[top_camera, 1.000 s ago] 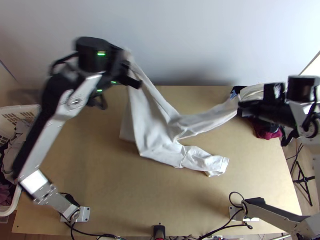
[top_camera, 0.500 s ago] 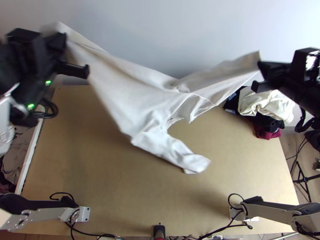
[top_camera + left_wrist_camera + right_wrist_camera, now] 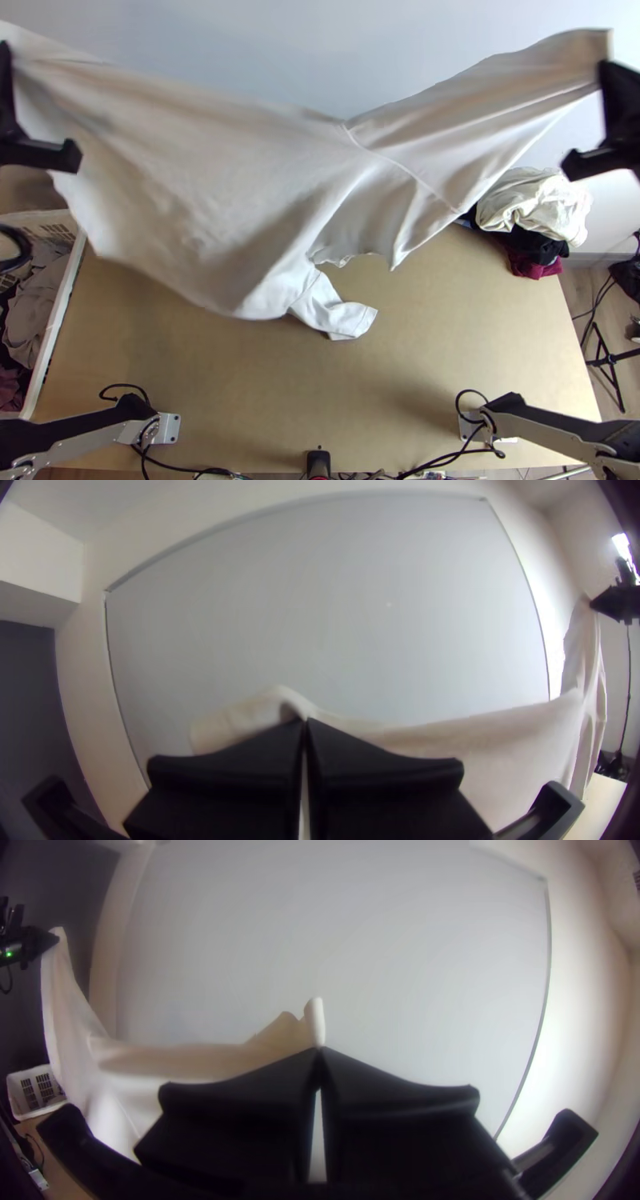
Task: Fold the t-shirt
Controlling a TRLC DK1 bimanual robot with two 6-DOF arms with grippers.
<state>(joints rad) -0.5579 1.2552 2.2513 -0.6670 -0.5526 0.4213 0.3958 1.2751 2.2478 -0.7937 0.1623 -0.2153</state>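
In the top view my left gripper [image 3: 8,120] is at the far left edge, my right gripper [image 3: 612,120] at the right edge. The white t-shirt [image 3: 240,184] hangs stretched between them, raised off the table, with a sleeve end drooping over the middle. In the left wrist view my left gripper [image 3: 305,723] is shut on a part of the t-shirt [image 3: 513,747]. My right gripper [image 3: 319,1052], in the right wrist view, is shut on another part of the t-shirt [image 3: 180,1063]; which part each holds I cannot tell.
A pile of clothes [image 3: 532,212] lies at the table's far right corner. The white basket [image 3: 56,336] with clothes stands along the left edge. Bare wood [image 3: 264,392] stretches across the near part of the table [image 3: 448,344].
Both grippers have moved apart, left one to the left and right one to the right and up the picture. The t-shirt has gone from bunched to spread wide, its drooping sleeve shifting left.
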